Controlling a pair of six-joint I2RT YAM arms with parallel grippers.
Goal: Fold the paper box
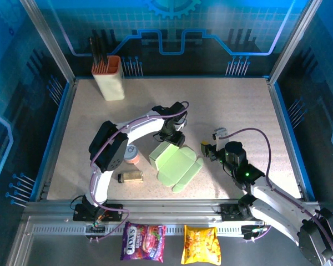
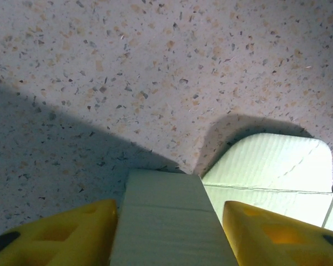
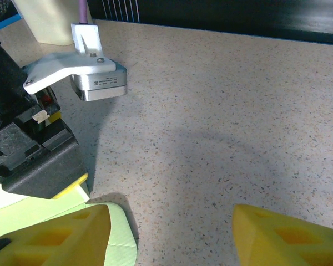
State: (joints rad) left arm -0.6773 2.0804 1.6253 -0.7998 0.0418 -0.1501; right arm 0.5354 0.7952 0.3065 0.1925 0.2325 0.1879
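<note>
Centrally, the left gripper (image 1: 175,139) straddles a raised flap of the paper box (image 1: 176,167), grip uncertain; the right gripper (image 1: 207,149), jaws apart and empty, should brace its right edge.

Far-right table (image 1: 241,105) lies open — can (image 1: 132,154) and bottle (image 1: 131,177) stand left of the paper box (image 1: 176,164).
</note>
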